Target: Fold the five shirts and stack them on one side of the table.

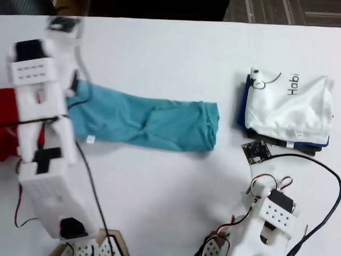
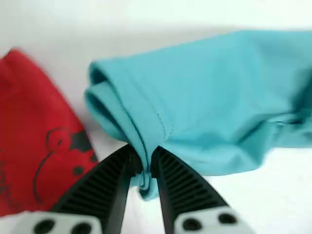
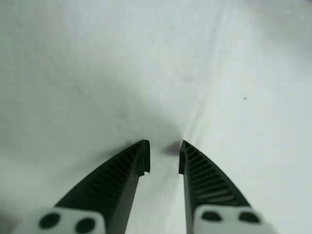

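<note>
Pinching the folded hem of the teal shirt (image 2: 219,97), the left claw (image 2: 141,165) has its jaws pressed onto several layers of cloth at the shirt's left end. From there the shirt (image 1: 154,122) runs away to the right across the middle of the surface (image 1: 160,53). Its long axis lies left to right, and it is already folded into a narrow band. Its free right end is well apart from the left claw and nearer the right arm, which sits at the near right. I judge the next fold turns on this: either the held end is carried right along that axis, or the right arm takes the far end.

The right claw (image 3: 163,158) is slightly spread, holds nothing, and points down at bare surface.

A red shirt (image 2: 34,136) lies just left of the held hem, at the left edge. The stack of folded shirts stands at the right, beyond the teal shirt's free end, with a white shirt (image 1: 290,109) on top of blue and black ones.

The white shirt carries dark lettering and a line drawing, and the red one a dark drawn figure. A small white tag (image 1: 89,140) sits at the teal shirt's near edge, too small to read.
</note>
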`<action>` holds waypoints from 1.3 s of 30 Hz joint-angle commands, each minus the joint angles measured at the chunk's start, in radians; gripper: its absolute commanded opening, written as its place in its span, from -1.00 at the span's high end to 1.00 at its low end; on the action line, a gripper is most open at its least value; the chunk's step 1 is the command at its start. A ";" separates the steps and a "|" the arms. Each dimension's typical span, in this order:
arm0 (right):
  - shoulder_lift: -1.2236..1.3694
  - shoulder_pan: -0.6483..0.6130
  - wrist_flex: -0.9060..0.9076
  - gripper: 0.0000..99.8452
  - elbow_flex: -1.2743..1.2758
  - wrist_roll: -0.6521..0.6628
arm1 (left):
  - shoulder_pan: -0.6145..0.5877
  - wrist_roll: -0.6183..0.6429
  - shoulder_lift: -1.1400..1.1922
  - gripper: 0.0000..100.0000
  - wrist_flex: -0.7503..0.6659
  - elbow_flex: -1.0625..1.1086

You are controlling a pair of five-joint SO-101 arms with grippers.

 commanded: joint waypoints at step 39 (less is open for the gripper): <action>-0.021 0.002 -0.025 0.78 0.005 -0.048 | 0.813 -0.017 0.222 0.95 -0.417 -0.096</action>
